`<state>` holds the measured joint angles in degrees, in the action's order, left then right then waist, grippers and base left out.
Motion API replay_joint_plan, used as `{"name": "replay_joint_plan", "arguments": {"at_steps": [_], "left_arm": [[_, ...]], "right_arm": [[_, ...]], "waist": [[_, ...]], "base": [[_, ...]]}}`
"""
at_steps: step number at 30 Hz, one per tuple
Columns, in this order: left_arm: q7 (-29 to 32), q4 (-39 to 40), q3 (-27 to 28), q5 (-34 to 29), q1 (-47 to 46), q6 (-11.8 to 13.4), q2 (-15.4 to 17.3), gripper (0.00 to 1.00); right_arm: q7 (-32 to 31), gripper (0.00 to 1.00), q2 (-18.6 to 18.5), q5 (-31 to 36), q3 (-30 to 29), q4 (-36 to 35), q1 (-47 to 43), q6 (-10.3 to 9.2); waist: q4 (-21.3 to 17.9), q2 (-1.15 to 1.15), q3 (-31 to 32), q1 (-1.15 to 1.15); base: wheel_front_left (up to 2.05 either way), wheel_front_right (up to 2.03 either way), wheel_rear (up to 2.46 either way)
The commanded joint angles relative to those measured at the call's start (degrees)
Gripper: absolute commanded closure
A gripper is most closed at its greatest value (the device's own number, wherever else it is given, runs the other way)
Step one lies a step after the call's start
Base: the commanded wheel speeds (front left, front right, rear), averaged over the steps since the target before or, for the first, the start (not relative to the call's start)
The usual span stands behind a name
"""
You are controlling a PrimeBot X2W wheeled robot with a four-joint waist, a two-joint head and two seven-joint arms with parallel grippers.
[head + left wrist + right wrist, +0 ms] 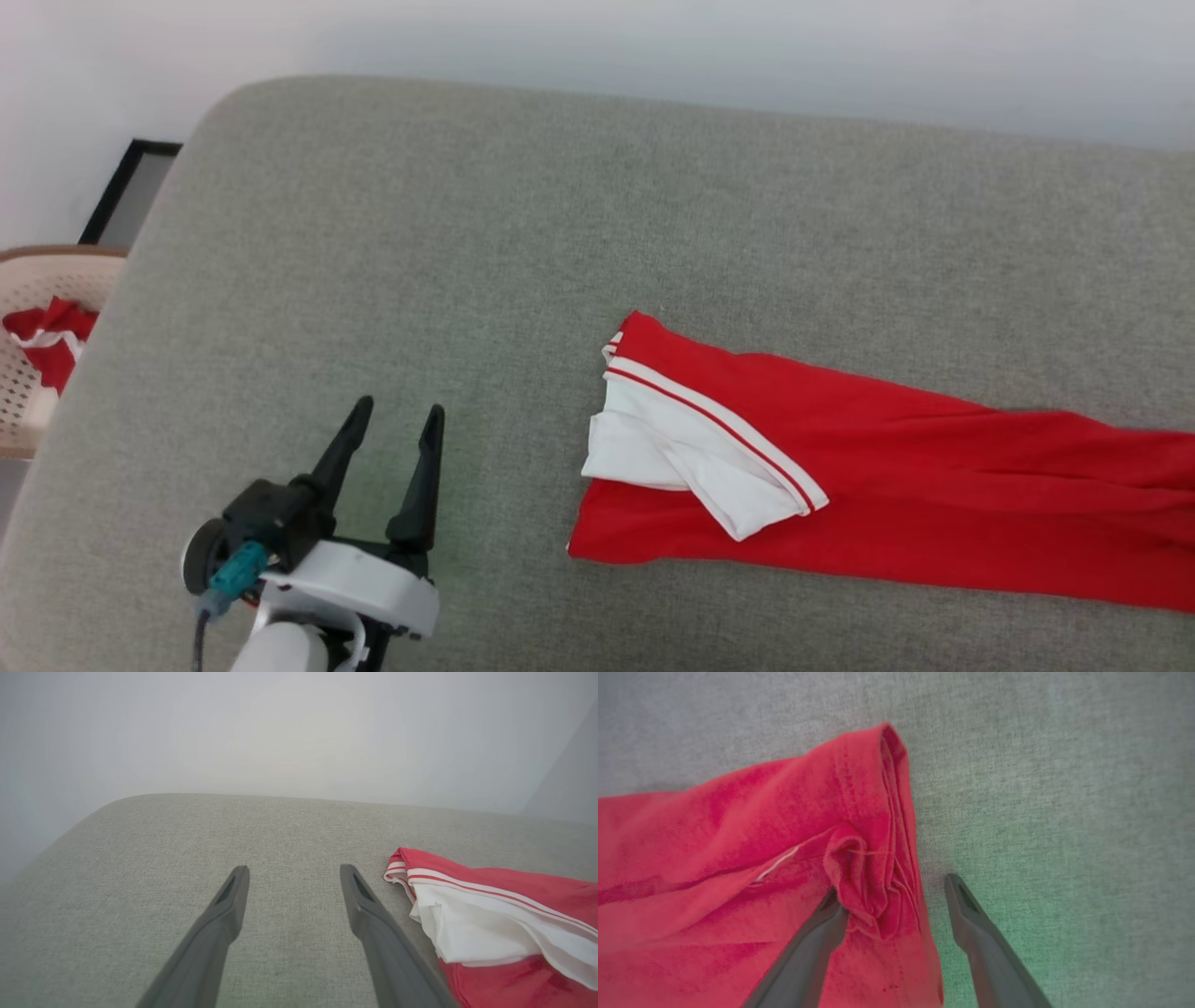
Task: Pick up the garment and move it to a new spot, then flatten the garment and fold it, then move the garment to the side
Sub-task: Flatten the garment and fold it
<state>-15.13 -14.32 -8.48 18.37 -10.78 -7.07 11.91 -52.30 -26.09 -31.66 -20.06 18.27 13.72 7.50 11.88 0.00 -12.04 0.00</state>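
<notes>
The garment (887, 467), a red shirt folded into a long strip, lies on the right half of the grey cushion (467, 233) and runs off the right edge of the head view. A white sleeve (691, 448) with red-striped trim lies folded on its left end. My left gripper (400, 408) hovers open to the left of that end, apart from the cloth. In the left wrist view the left gripper (294, 870) holds nothing and the garment (514, 882) lies just right of it. My right gripper (893, 886) stands open astride the red hem edge (873, 812); a bunched fold covers its left fingertip.
A pale woven basket (37, 280) with another red-and-white cloth (47, 336) stands off the cushion's left edge. A dark frame (131, 187) leans behind it. A white wall runs along the cushion's far side. Bare cushion lies left of and beyond the garment.
</notes>
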Motion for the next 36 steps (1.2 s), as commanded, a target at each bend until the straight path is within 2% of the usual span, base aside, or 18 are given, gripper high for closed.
{"name": "replay_joint_plan", "arguments": {"at_steps": [1,4,5,6,7,8,15,22,26,31,34,36], "left_arm": [[0.0,-0.2,0.5,-0.8,-0.8,-0.2,-0.6,0.00],[0.0,-0.8,0.9,-2.4,-1.3,-0.4,-1.4,0.00],[0.0,-0.8,1.1,-2.7,-1.4,-0.5,-1.6,0.00],[0.0,-0.9,1.2,-3.2,-1.5,-0.4,-1.6,0.00],[0.0,-1.0,1.4,-3.5,-1.6,-0.4,-1.7,0.00],[0.0,-1.0,1.3,-3.6,-1.7,-0.5,-1.7,0.00],[0.0,0.2,1.9,-4.7,-0.7,-0.5,-1.3,0.00],[0.0,2.6,3.0,-4.5,0.0,-0.5,-0.8,0.00],[0.0,4.0,4.4,-5.3,-0.4,-0.5,-0.1,0.00],[0.0,5.7,5.8,-6.4,0.5,-0.5,-1.3,0.00],[0.0,5.8,5.6,-6.6,1.0,-0.5,-2.0,0.00],[0.0,5.6,5.7,-6.6,1.8,-0.5,-2.2,0.00]], "right_arm": [[-0.4,0.00,0.9,0.9,-0.1,0.5,0.6,-0.03],[-1.3,0.00,2.7,2.1,1.0,1.2,0.8,-0.01],[-1.7,0.48,3.5,2.1,1.6,1.2,0.9,0.00],[-2.0,0.66,4.2,1.9,2.0,1.2,1.1,0.02],[-2.0,0.93,4.8,1.8,2.0,1.1,1.4,0.08],[-1.9,1.00,5.2,1.9,2.2,0.9,1.6,0.15],[1.0,1.00,5.2,1.8,1.6,-0.1,4.3,0.07],[7.0,1.00,2.4,1.9,-0.6,0.4,8.5,-0.03],[10.7,1.00,-0.8,4.1,-2.4,2.2,10.4,-0.03],[15.9,1.00,-5.3,8.0,-7.4,6.5,12.5,-0.03],[17.4,1.00,-5.7,8.4,-7.9,8.5,13.4,-0.03],[17.6,1.00,-5.5,7.8,-6.4,8.4,13.6,-0.02]], "waist": [[0.2,0.00,-1.2,0.00],[0.3,0.00,-1.9,0.00],[0.3,0.00,-2.1,0.00],[0.2,0.00,-2.2,0.00],[0.1,0.00,-2.3,0.00],[0.0,0.00,-2.4,0.00],[-3.0,0.00,-2.5,0.00],[-7.9,0.00,-3.7,0.00],[-10.4,0.00,-4.6,0.00],[-11.5,0.00,-5.1,0.00],[-11.8,0.00,-4.5,0.00],[-12.0,0.00,-3.7,0.00]], "base": [[0.00,0.00,0.00],[0.00,0.00,0.00],[0.00,0.00,0.00],[0.00,0.00,0.00],[0.00,0.00,0.00],[0.00,0.00,0.00],[0.00,0.00,0.00],[0.00,0.00,0.00],[0.00,0.00,0.00],[0.00,0.00,0.00],[0.00,0.00,0.00],[0.00,0.00,0.00]]}}
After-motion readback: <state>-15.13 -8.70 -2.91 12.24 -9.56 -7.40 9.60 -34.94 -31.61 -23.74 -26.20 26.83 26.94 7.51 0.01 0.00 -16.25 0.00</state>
